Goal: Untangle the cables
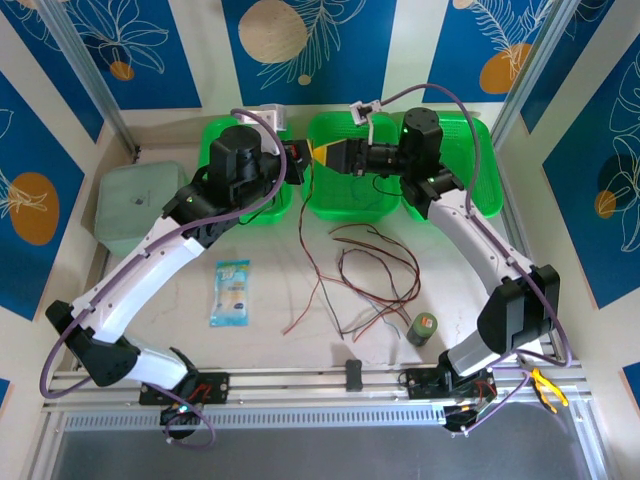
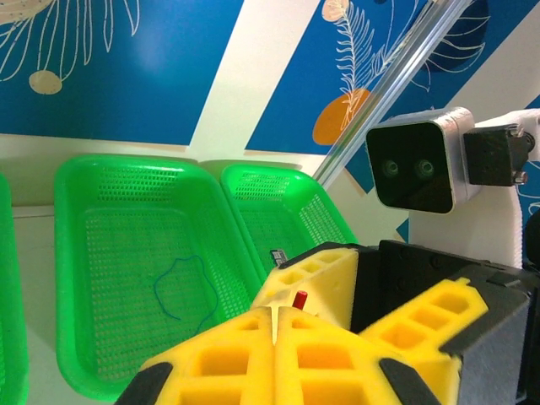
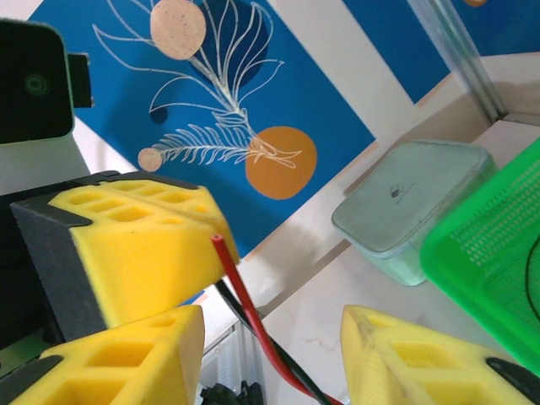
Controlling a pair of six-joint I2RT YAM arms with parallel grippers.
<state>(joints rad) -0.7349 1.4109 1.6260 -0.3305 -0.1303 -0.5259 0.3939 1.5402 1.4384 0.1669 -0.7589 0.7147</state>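
My left gripper (image 1: 303, 156) hangs over the gap between the left and middle green baskets, shut on a red cable whose cut end (image 2: 299, 298) pokes out beside its yellow fingers (image 2: 245, 354). The red cable (image 3: 253, 325) and a black one twisted with it drop between the spread fingers of my right gripper (image 3: 270, 337), which is open and faces the left one (image 1: 335, 155). From there the strands (image 1: 305, 215) hang to the table and join a loose tangle of red, brown and grey cables (image 1: 375, 270). A thin blue cable (image 2: 181, 291) lies in the middle basket (image 2: 76, 278).
Three green baskets line the back: the middle one (image 1: 345, 205), the right one (image 1: 480, 170) and the left one (image 1: 215, 135). A grey-green lidded box (image 1: 135, 205) sits at the left. A snack packet (image 1: 231, 292) and a small can (image 1: 423, 328) lie near the front.
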